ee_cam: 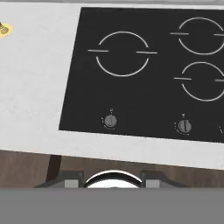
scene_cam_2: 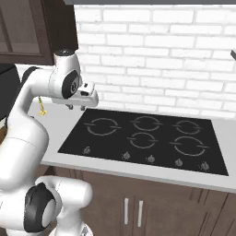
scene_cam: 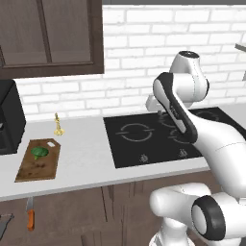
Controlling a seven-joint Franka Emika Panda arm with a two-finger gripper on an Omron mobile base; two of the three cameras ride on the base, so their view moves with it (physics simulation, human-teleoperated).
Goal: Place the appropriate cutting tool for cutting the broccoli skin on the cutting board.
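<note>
The small knife [scene_cam: 30, 214], with its orange handle and short silver-grey blade, lay below the counter's front edge at the lower left of the left base view; we could not tell what carried it. Beside it, at the picture's edge, sat part of an all-grey metal tool [scene_cam: 5, 222]. Above them on the pale, speckled counter [scene_cam: 81, 158], near its left end, lay the cutting board [scene_cam: 38, 161], dark brown mottled wood with clipped corners, and the lumpy green broccoli floret [scene_cam: 39, 153] rested on its far half. A small brass-coloured ornament [scene_cam: 58, 126] stood just behind the board. To the right, a flat black glass cooktop [scene_cam: 158, 137] with ring markings and knobs was set into the counter. The gripper [scene_cam_2: 76, 107] hung above the cooktop's left part, well apart from the knife; we could not tell how wide its fingers stood, and nothing showed between them.
</note>
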